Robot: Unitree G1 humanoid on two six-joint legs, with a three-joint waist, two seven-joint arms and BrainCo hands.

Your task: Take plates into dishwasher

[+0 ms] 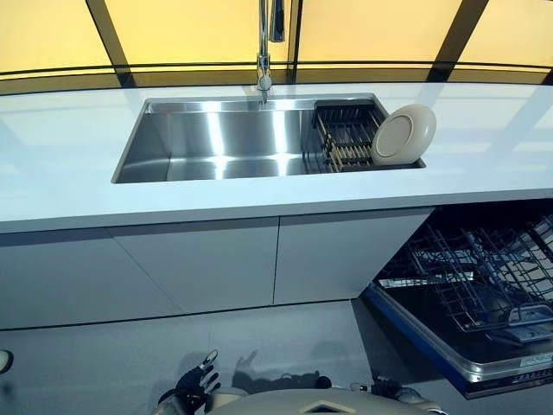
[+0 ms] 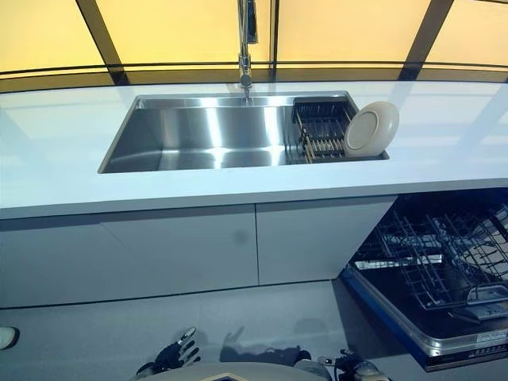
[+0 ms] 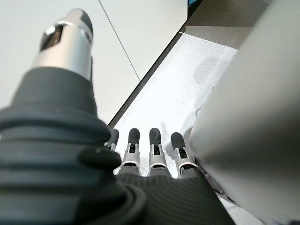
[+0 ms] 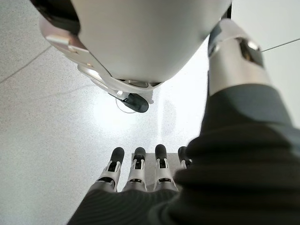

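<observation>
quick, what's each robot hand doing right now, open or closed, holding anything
Left robot hand: open, fingers straight, holding nothing.
Right robot hand: open, fingers straight, holding nothing.

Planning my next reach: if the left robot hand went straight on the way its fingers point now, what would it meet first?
Most likely the floor. The left robot hand hangs low with straight fingers aimed down, nothing between. The cupboard doors stand further on, though depth is unclear.
</observation>
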